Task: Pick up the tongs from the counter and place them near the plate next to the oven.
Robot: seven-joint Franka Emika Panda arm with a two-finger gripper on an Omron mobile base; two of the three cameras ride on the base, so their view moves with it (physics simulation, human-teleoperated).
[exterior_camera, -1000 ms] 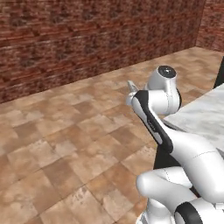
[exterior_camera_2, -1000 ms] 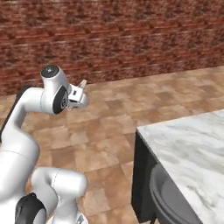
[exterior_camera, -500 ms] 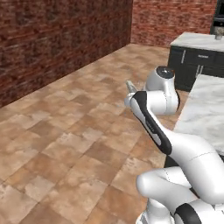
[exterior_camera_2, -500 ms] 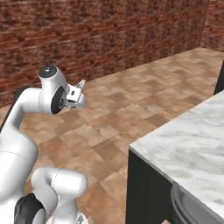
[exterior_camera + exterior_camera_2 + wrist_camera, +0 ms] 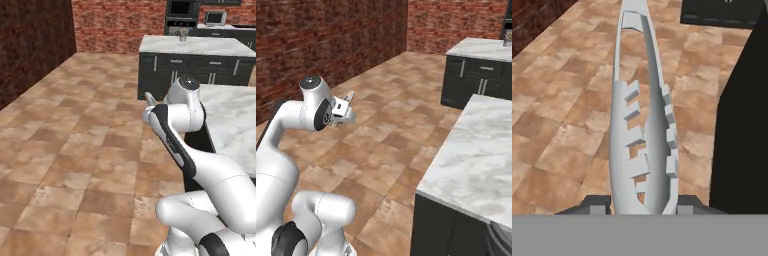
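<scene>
The gripper [image 5: 643, 204] is clamped on the tongs [image 5: 643, 125], which run up the middle of the hand view, long axis pointing straight away from the gripper over the floor [image 5: 567, 100]. In the left base view the tongs [image 5: 148, 98] sit at frame centre, off the desk [image 5: 235, 117]. The oven [image 5: 181, 14] stands far off at the top, right of centre; the carry probably must go that way. I cannot make out the plate.

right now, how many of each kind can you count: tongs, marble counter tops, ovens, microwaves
tongs: 1, clamped in the gripper
marble counter tops: 3, the near one, the island and the one along the back wall
ovens: 1
microwaves: 1
total: 6
</scene>
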